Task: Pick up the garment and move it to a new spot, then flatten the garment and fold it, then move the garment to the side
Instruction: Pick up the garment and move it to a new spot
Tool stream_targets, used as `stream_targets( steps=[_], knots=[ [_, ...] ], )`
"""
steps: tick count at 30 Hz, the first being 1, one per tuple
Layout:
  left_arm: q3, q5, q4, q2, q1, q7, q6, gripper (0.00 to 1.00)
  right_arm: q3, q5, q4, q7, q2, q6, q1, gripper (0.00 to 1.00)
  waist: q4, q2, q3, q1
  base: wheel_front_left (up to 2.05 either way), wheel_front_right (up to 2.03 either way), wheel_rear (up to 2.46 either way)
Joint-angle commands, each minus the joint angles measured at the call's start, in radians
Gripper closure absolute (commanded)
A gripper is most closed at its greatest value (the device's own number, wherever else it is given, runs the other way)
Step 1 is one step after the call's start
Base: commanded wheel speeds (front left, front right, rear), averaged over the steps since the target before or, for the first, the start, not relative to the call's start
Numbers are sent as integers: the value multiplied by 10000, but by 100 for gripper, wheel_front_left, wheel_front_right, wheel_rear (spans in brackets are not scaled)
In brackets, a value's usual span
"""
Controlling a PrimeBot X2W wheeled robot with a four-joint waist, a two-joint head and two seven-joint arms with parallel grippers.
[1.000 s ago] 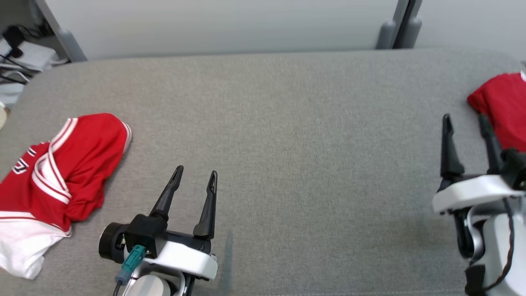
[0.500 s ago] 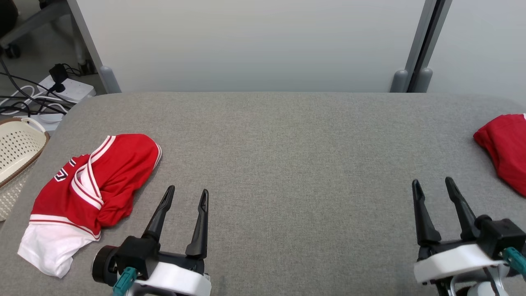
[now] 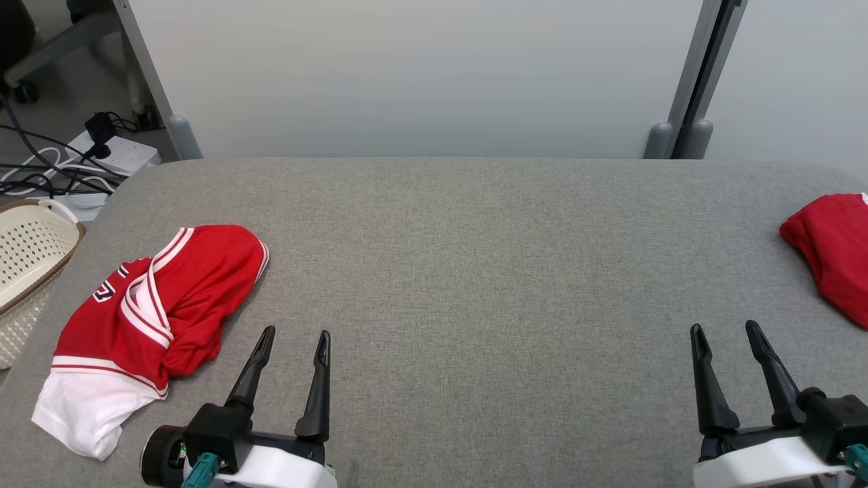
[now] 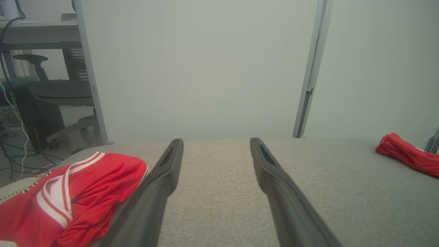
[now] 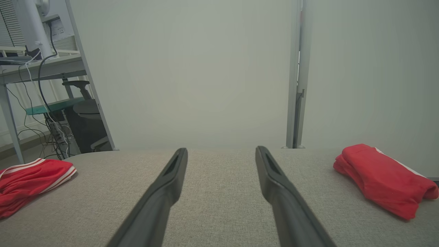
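Head view has the crumpled red garment (image 3: 156,298) lying at the left end of the grey table (image 3: 475,257), just beside the left gripper (image 3: 295,333), whose fingers stand spread and empty. The right gripper (image 3: 724,327), likewise spread and empty, hangs near a second, folded red garment (image 3: 837,251). The cloth looks light, limp and slightly slick, so I'd pinch a white-trimmed hem or shoulder edge, not the bunched middle.
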Motion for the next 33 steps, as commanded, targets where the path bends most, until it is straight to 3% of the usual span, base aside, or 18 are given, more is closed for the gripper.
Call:
stream_targets(
  steps=[1, 16, 33],
  knots=[
    [369, 18, -193, 18, -190, -56, -9, 0, 152, -21, -302, -116, -41, 6, -92, 0, 28, 0, -19, 0, 0, 0, 0],
    [385, 44, -136, 15, -300, -57, -18, 0, 428, 177, -220, -116, 38, 6, -81, 0, 430, 0, 12, 0, 0, 0, 0],
    [344, -147, -584, 15, -394, -57, 386, 0, 1201, 344, -341, -116, 14, 6, -280, 0, 2585, 0, 253, 0, 0, 0, 0]
  ],
)
